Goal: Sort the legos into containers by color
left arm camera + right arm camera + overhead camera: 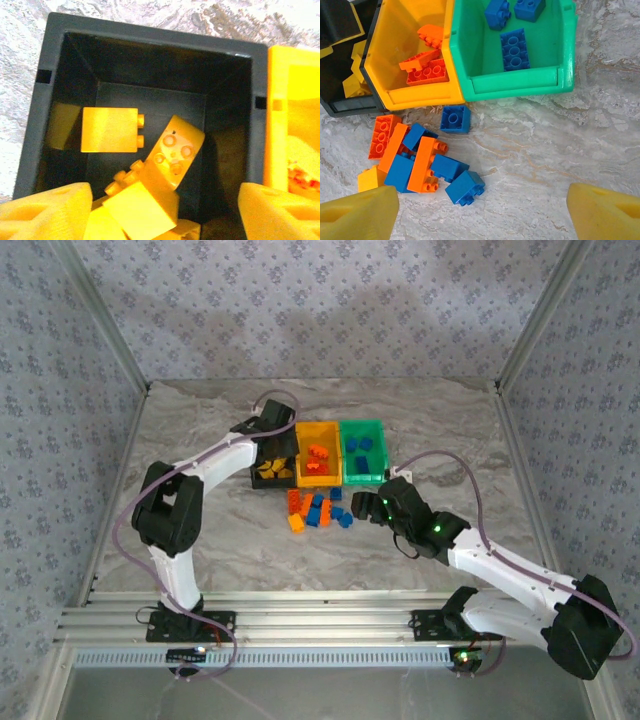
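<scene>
1. The yellow bin (395, 45) stood in the middle of a joined row. The black bin (150, 30) was fixed to its left side and the green bin (515, 82) to its right.
2. The left tool (160, 215) hung over the black bin, just left of the yellow bin. Its fingers were spread wide with nothing gripped. Yellow bricks (110, 130) lay loose on the floor below it.
3. Orange bricks (426, 72) lay inside the yellow bin.
4. Blue bricks (515, 50) lay in the green bin, right of the yellow bin.
5. A loose heap (427, 162) of orange and blue bricks, with one yellow, lay on the desk (545, 140) just in front of the yellow bin. A single blue brick (455, 119) lay nearest its front wall.
6. The right tool (480, 210) hovered above the desk, in front and to the right of the yellow bin. Its fingers were apart and empty.
</scene>
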